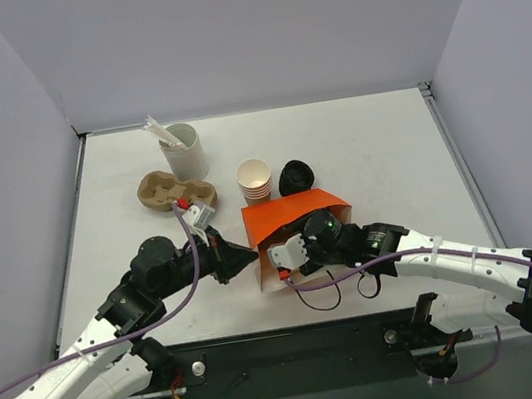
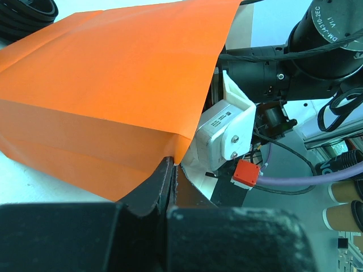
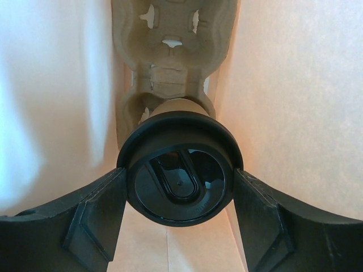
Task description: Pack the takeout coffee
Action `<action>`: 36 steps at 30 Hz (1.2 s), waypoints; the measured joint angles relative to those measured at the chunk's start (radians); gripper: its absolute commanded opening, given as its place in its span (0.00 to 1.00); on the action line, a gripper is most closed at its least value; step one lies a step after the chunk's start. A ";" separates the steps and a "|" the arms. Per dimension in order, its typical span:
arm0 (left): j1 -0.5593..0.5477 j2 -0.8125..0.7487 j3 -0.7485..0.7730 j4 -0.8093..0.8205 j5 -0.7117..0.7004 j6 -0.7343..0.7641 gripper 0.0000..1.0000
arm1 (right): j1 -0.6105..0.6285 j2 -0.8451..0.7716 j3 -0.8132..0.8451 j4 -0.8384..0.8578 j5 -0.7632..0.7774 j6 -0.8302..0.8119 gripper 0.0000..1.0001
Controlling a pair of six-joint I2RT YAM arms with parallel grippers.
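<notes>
An orange paper bag [image 1: 294, 213] lies on its side in the middle of the table, its mouth facing the arms. My left gripper [image 2: 170, 163] is shut on the edge of the bag's mouth [image 2: 180, 148], pinching the paper. My right gripper [image 3: 180, 177] reaches inside the bag and is shut on the takeout coffee [image 3: 176, 136], both fingers pressed against the sides of its black lid. The tan cup body below the lid is mostly hidden. Its base is at the nearer pocket of a pulp cup carrier [image 3: 170, 56] lying inside the bag.
Behind the bag stand a stack of lidless tan cups [image 1: 254, 178] and a pile of black lids [image 1: 296, 175]. A second pulp carrier [image 1: 171, 189] and a white holder with stirrers [image 1: 183, 150] sit at the back left. Grey walls enclose the table.
</notes>
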 measured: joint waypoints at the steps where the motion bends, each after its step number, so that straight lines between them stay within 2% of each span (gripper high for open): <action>1: 0.000 0.002 0.000 0.000 0.003 0.000 0.00 | -0.001 0.000 0.000 0.000 0.000 0.000 0.38; 36: 0.021 0.039 0.000 0.042 0.028 -0.035 0.00 | -0.077 0.062 -0.001 0.087 -0.073 -0.007 0.38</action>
